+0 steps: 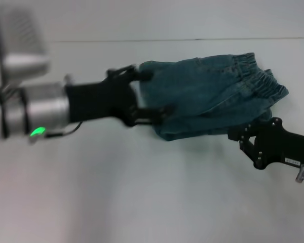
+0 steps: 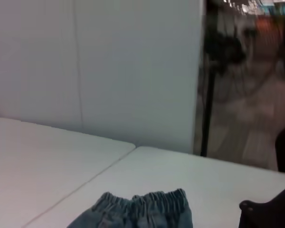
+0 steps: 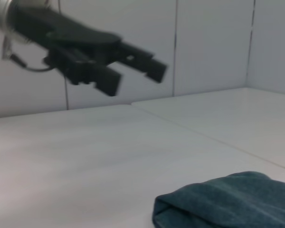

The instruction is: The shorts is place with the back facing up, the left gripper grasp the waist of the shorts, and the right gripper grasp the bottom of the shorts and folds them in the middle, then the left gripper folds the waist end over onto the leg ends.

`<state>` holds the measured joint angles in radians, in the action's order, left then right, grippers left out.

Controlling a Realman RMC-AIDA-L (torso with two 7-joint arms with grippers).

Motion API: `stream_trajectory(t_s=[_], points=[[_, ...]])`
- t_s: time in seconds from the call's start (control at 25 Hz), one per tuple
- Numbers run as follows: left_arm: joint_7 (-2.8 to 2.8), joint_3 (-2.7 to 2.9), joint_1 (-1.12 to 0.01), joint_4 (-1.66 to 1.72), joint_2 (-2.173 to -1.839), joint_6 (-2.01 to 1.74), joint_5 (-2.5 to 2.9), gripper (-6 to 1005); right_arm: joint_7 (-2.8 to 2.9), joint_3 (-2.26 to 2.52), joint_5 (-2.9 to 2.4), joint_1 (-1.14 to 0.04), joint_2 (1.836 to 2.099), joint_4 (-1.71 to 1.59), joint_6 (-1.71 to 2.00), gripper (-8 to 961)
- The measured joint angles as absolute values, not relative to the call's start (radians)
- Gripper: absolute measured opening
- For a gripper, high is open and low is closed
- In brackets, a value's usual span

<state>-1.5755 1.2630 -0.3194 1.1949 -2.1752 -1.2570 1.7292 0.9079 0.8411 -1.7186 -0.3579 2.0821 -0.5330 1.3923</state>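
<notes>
The blue-green denim shorts (image 1: 207,96) lie folded on the white table (image 1: 142,192), with the ruffled elastic waist (image 1: 256,76) on top at the far right. That waistband (image 2: 147,203) also shows in the left wrist view, and the rounded fold edge (image 3: 218,202) in the right wrist view. My left gripper (image 1: 151,94) is raised well above the shorts' left fold edge, open, fingers spread with nothing between them. In the right wrist view the left gripper (image 3: 133,76) hangs above the table, apart from the cloth. My right gripper (image 1: 240,135) sits by the shorts' near right corner.
A table seam (image 1: 142,40) runs along the far side, with a pale wall behind. The right arm's dark body (image 2: 270,209) shows in the left wrist view. Bare tabletop stretches in front of the shorts.
</notes>
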Motion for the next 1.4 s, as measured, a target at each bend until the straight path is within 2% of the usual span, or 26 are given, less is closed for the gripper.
stream_trajectory(t_s=[0.2,0.44,0.64,1.2,1.4], points=[[-1.239,1.024,-0.248,0.897,-2.171,-1.433,1.594,946,0.908,0.841,-1.741,-0.361,2.086,-0.533,1.400,4],[-0.993,0.785,-0.212,0.629,-2.158,-1.540,1.619,946,0.911,0.842,-1.743,-0.366,2.086,-0.530,1.438,220],[-0.934,0.752,-0.175,0.605,-2.162,-1.542,1.666,947,0.904,0.864,-1.753,-0.368,2.088,-0.533,1.479,427],[-0.866,0.584,-0.160,0.563,-2.142,-1.690,1.803,946,0.861,0.911,-1.753,-0.378,2.085,-0.530,1.485,876],[-0.866,0.580,-0.166,0.550,-2.139,-1.691,1.843,946,0.858,0.941,-1.753,-0.384,2.083,-0.532,1.486,944]])
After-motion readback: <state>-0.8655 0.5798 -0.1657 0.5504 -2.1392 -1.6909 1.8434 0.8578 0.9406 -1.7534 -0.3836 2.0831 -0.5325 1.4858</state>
